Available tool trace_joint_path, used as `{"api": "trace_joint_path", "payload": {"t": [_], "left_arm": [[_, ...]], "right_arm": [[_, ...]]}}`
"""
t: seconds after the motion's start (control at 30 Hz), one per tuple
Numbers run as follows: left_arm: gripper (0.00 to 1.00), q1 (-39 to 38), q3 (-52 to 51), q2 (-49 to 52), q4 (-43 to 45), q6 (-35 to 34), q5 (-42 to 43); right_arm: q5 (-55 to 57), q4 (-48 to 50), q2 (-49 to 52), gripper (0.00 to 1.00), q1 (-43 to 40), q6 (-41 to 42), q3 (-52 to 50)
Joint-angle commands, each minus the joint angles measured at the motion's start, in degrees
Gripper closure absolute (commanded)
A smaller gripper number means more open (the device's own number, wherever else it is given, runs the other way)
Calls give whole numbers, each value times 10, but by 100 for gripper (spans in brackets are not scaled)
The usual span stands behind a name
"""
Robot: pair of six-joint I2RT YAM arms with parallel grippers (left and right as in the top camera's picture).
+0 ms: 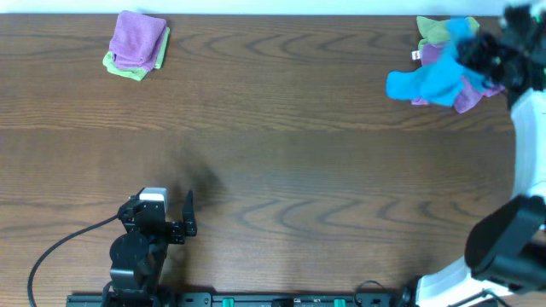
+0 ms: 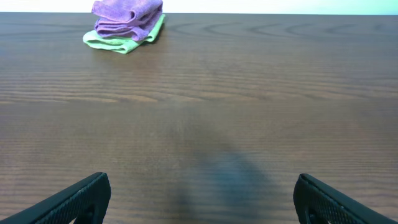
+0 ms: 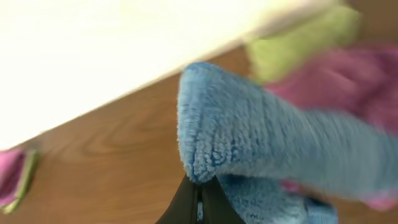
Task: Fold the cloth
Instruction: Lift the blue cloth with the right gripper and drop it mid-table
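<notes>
The sky-blue cloth [image 1: 431,78] hangs bunched at the table's far right, over a heap of purple and green cloths [image 1: 465,95]. My right gripper [image 1: 473,53] is shut on the cloth. In the right wrist view the two dark fingers [image 3: 186,202] pinch a fold of the blue cloth [image 3: 249,137] between them, and the cloth drapes to the right. My left gripper [image 1: 175,217] rests near the front left of the table, far from the cloth. It is open, with both fingertips [image 2: 87,196] wide apart and nothing between them.
A folded purple cloth on a light green one [image 1: 136,44] lies at the far left corner, also seen ahead of the left gripper as a stack [image 2: 127,25]. Purple [image 3: 348,81] and green [image 3: 305,43] cloths lie behind the blue one. A black cable [image 1: 60,247] trails front left.
</notes>
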Motion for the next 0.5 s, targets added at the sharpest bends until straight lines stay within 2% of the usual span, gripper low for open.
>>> {"api": "trace_joint_path", "payload": {"t": [0.0, 0.33, 0.47], "left_arm": [[5, -2, -11, -4, -2, 4, 2], [5, -2, -11, -4, -2, 4, 2], [5, -2, -11, -4, -2, 4, 2]], "right_arm": [[-17, -31, -28, 99, 69, -26, 56], [-14, -127, -33, 99, 290, -34, 175], [140, -233, -38, 99, 297, -37, 194]]}}
